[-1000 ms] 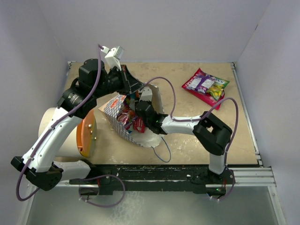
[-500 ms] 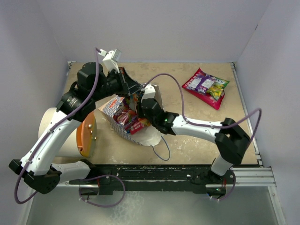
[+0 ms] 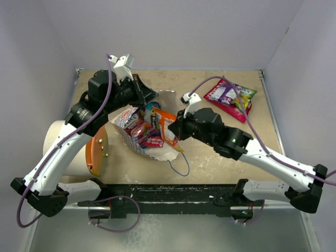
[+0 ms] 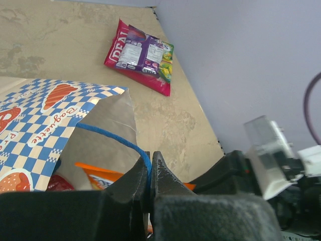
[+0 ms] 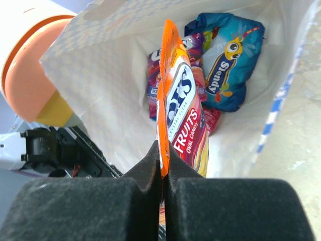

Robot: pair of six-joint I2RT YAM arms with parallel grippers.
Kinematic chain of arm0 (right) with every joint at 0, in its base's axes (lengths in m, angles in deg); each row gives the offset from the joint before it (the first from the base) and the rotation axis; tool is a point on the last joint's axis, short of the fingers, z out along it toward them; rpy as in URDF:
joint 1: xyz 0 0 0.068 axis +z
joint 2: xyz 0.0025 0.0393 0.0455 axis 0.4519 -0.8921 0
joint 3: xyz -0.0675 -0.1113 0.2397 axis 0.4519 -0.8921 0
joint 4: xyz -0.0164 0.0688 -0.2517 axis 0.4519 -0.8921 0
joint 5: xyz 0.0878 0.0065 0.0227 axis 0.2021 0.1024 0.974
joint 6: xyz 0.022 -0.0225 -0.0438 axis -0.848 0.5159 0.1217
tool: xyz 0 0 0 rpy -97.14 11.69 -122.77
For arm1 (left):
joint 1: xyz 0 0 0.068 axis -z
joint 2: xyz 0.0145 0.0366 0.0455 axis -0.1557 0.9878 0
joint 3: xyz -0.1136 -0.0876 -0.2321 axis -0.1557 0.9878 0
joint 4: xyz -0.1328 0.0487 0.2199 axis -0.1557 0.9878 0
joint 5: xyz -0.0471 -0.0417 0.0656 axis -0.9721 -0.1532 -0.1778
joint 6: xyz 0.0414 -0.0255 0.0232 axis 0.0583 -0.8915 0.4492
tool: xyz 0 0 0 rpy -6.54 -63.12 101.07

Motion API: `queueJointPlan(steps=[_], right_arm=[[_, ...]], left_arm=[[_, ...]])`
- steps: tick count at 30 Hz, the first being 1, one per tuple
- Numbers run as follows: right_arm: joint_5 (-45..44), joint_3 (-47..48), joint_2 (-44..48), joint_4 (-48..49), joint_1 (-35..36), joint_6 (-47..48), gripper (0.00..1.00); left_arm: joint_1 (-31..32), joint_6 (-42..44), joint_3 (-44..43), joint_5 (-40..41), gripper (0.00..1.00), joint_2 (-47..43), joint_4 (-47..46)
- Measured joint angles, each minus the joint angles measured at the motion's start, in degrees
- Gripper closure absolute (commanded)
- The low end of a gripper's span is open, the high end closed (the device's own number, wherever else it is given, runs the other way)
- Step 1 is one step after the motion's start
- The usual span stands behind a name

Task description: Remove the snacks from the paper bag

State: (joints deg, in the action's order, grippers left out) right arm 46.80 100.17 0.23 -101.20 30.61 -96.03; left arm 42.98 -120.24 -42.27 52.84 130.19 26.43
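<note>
Finding: right gripper [image 5: 163, 150] clamped on the edge seam of an orange packet [image 5: 181, 113], at the mouth of the paper bag [image 5: 108, 75].

The left gripper [image 4: 149, 168] is pinched tight on the bag's blue cord handle [image 4: 108, 134], holding the mouth open. The orange packet stands edge-on in the jaws. It is judged light, glossy, crinkly and liable to slip, so the flat crimped seam is the sound hold. A blue packet [image 5: 230, 57] and others lie deeper inside. The purple-pink packets [image 3: 230, 96] lie on the table [image 3: 210, 163], well apart.
</note>
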Motion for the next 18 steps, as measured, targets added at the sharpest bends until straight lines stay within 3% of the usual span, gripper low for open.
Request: queueJointPlan(steps=[8, 14, 18], right_arm=[[-4.4, 11.8, 5.8, -14.5, 0.0, 6.9, 1.00], [-21.5, 13.7, 8.7, -18.6, -1.2, 12.3, 1.00], [-30.3, 15.9, 5.2, -17.9, -9.2, 15.9, 1.00]], left_arm=[[0.0, 0.0, 0.0, 1.0, 1.00, 1.4, 0.1], [0.0, -0.6, 0.0, 1.1, 1.00, 2.0, 0.0], [0.0, -0.6, 0.0, 1.4, 1.00, 2.0, 0.2]])
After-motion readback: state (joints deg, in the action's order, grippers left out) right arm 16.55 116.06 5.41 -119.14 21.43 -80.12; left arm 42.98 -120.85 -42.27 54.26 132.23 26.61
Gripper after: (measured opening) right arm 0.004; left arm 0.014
